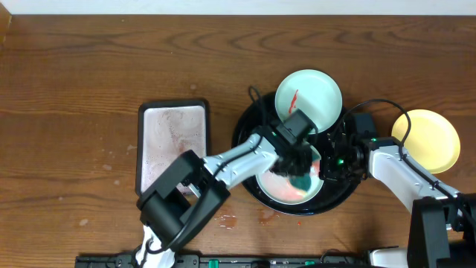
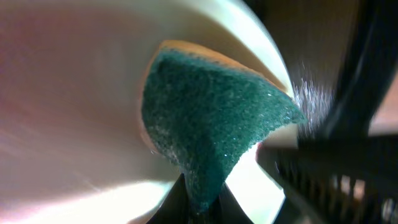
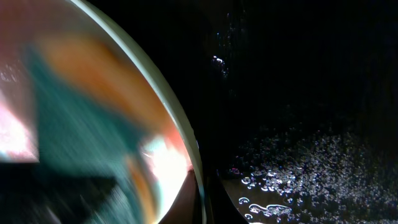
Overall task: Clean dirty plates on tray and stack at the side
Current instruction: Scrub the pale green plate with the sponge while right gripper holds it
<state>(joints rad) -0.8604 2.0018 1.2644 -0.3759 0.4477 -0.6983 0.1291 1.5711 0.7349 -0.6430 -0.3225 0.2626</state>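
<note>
Left gripper (image 1: 296, 165): closed narrowly on a green sponge (image 2: 211, 118), pinched at its lower corner. The sponge hangs ahead of the fingertips and is pressed flat to the inside of the red-smeared plate (image 1: 279, 192).

That plate sits inside the round black tray (image 1: 245, 134), directly beneath the left gripper.

Right gripper (image 1: 327, 165): just beside the left one, at the same plate's edge. In the wrist view the rim runs in between its fingers, so it is clamped on the rim. Water droplets (image 3: 298, 162) lie on the tray floor beside it.

Second mint plate (image 1: 312, 89), with a red streak: beyond both grippers, on the tray's far rim.

Yellow plate (image 1: 428, 141): on the bench (image 1: 74, 89), outboard of the right gripper, off the tray.

Small rectangular tray (image 1: 173, 141): outboard of the left arm.
</note>
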